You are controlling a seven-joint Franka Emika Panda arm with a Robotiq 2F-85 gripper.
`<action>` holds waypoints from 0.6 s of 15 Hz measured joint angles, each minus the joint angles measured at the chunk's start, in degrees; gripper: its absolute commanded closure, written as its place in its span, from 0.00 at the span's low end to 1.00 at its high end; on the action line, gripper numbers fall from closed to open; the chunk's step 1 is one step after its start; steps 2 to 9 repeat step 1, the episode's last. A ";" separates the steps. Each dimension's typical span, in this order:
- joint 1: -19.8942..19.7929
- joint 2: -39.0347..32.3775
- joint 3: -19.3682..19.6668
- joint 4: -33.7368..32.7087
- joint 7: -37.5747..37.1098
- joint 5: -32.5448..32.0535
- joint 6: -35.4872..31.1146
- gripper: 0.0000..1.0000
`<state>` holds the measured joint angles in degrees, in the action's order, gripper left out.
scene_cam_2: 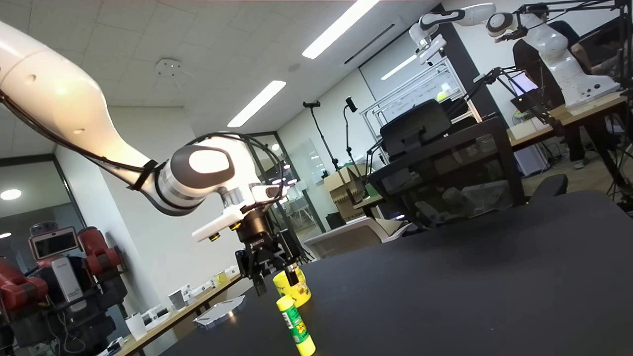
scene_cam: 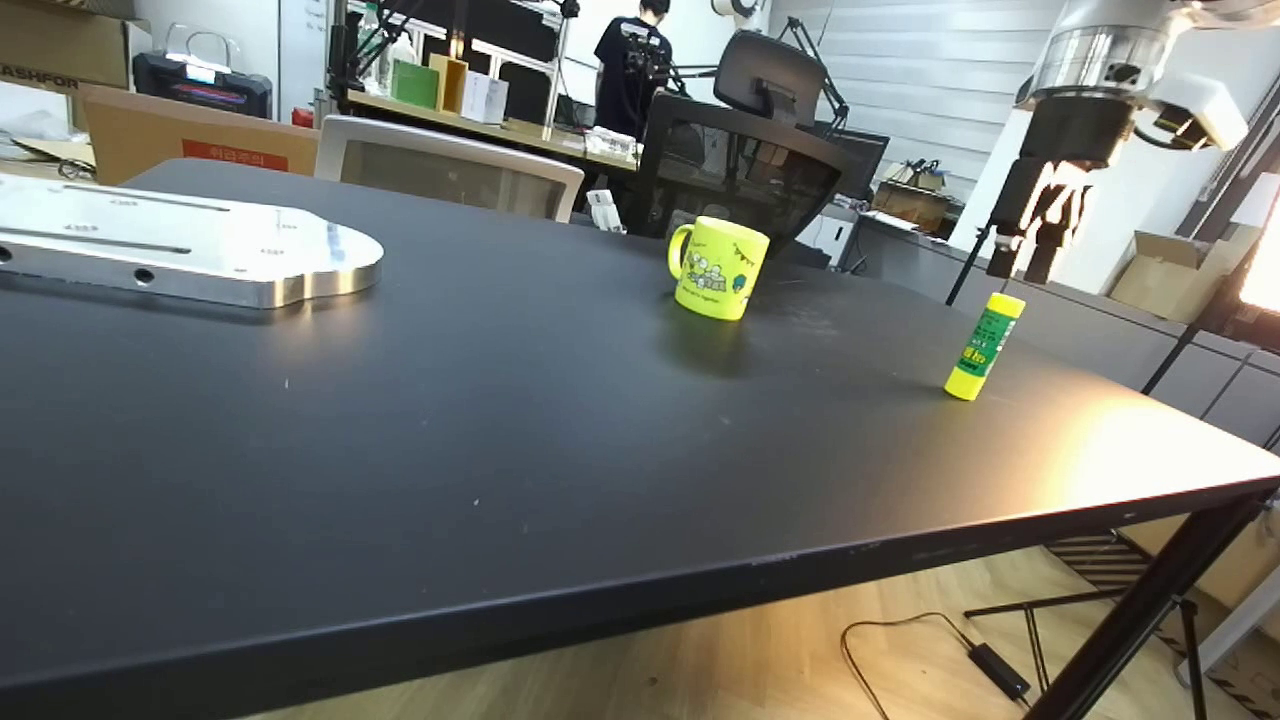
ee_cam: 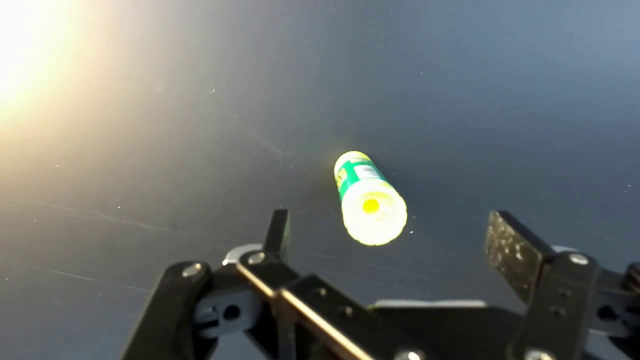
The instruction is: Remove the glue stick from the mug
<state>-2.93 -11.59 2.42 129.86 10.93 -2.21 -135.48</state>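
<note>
The glue stick (scene_cam: 983, 347) is a slim yellow cylinder with a green label. It stands upright on the dark table, outside the mug and apart from it. It also shows in an exterior view (scene_cam_2: 296, 325) and, from above, in the wrist view (ee_cam: 374, 212). The lime-green mug (scene_cam: 718, 270) stands upright on the table with its handle at the left. In an exterior view the mug (scene_cam_2: 300, 292) is partly hidden behind the gripper and glue stick. My gripper (scene_cam: 1020, 268) is open and empty just above the glue stick; in the wrist view its fingers (ee_cam: 390, 215) are wide apart.
A flat silver metal plate (scene_cam: 190, 245) lies on the dark table (scene_cam: 500, 420), far from the gripper. A mesh chair (scene_cam: 450, 165) and a black chair (scene_cam: 740, 150) stand behind the table. A bright lamp (scene_cam: 1265, 265) glares at the right.
</note>
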 measured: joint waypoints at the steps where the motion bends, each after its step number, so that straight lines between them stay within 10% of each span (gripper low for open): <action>1: 0.00 0.82 -0.03 0.35 0.03 0.00 0.30 0.00; 9: 0.00 0.82 -0.03 0.35 0.03 0.00 0.30 0.00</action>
